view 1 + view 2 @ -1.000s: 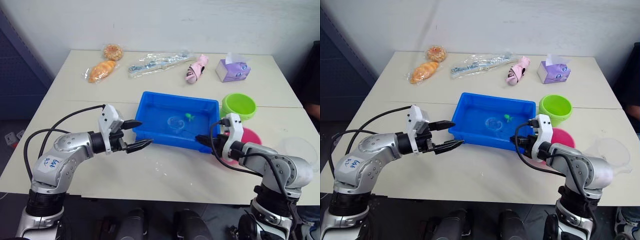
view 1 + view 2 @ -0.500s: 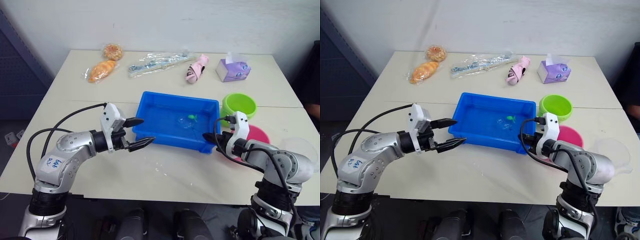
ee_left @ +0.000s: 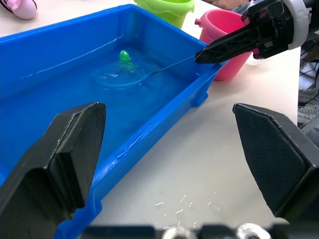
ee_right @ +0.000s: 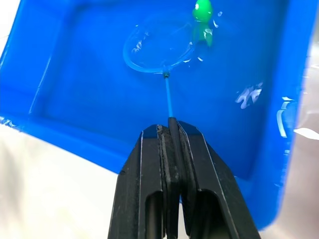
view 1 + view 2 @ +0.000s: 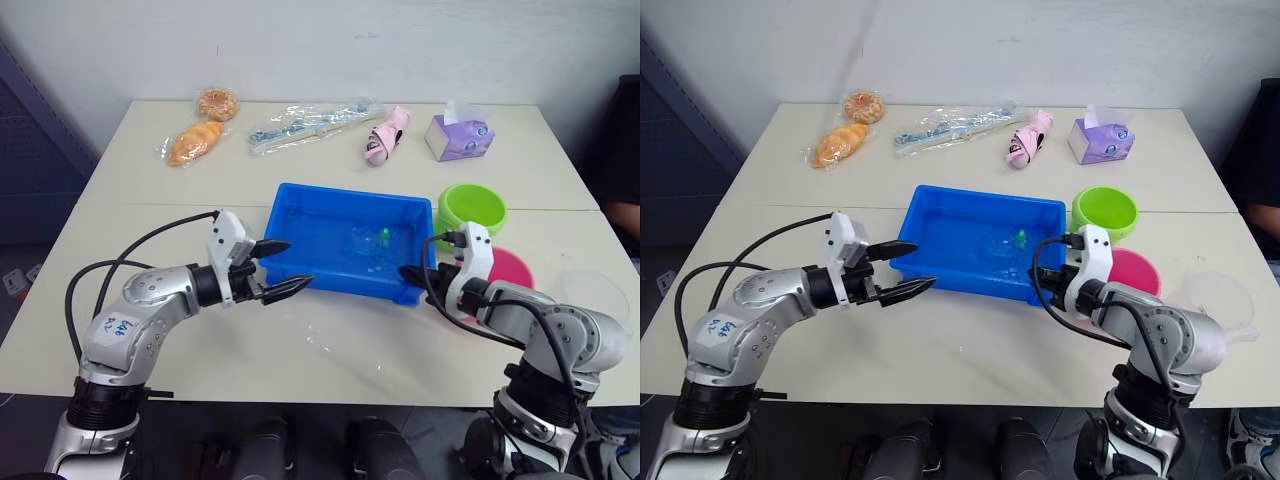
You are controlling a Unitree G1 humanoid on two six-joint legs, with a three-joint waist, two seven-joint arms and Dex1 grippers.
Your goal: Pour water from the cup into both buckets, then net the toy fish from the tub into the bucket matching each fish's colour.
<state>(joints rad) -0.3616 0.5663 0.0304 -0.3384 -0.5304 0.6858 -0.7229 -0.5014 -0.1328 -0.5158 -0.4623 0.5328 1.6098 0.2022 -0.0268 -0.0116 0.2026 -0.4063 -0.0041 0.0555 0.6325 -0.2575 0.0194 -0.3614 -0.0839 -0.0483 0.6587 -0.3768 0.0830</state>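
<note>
Right hand (image 4: 169,130) pinches the small round net's (image 4: 158,49) thin handle, its light blue hoop sunk in the shallow blue plastic tub (image 5: 300,205) mid-bench beside a tiny green toy fish (image 4: 202,11). I see my left hand (image 5: 278,268) spread at the tub's left rim.

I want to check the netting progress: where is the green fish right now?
The green fish floats in the tub, toward its right half, just beside the net hoop, which the right gripper holds by its handle.
</note>
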